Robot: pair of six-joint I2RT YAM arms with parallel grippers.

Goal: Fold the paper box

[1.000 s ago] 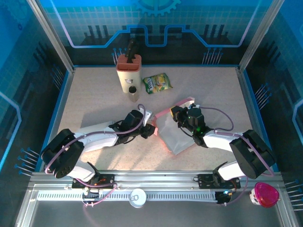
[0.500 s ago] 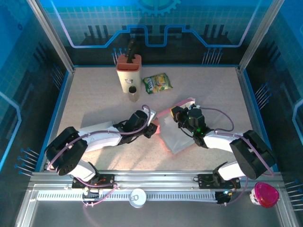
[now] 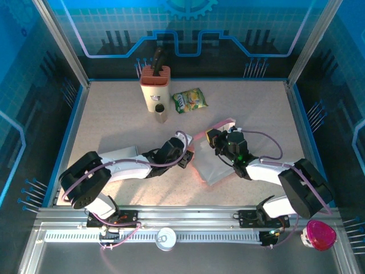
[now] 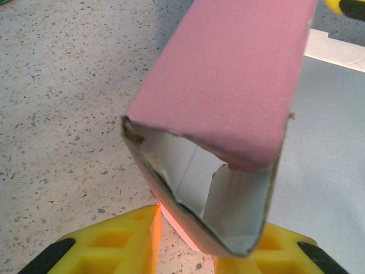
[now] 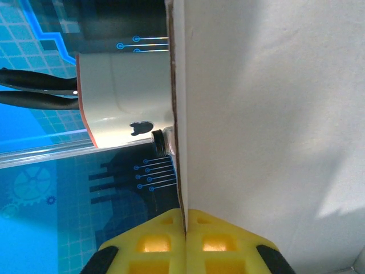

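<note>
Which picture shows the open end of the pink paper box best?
The left wrist view: the paper box turns its open end to the camera, white inside plain. The top view shows it whole but small; the right wrist view gives one white panel up close.

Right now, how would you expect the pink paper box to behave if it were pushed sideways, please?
The pink paper box would probably flex rather than slide: its thin wall bows open in the left wrist view. It looks light, being hollow card. The edge pinched by the right gripper might crease.
</note>
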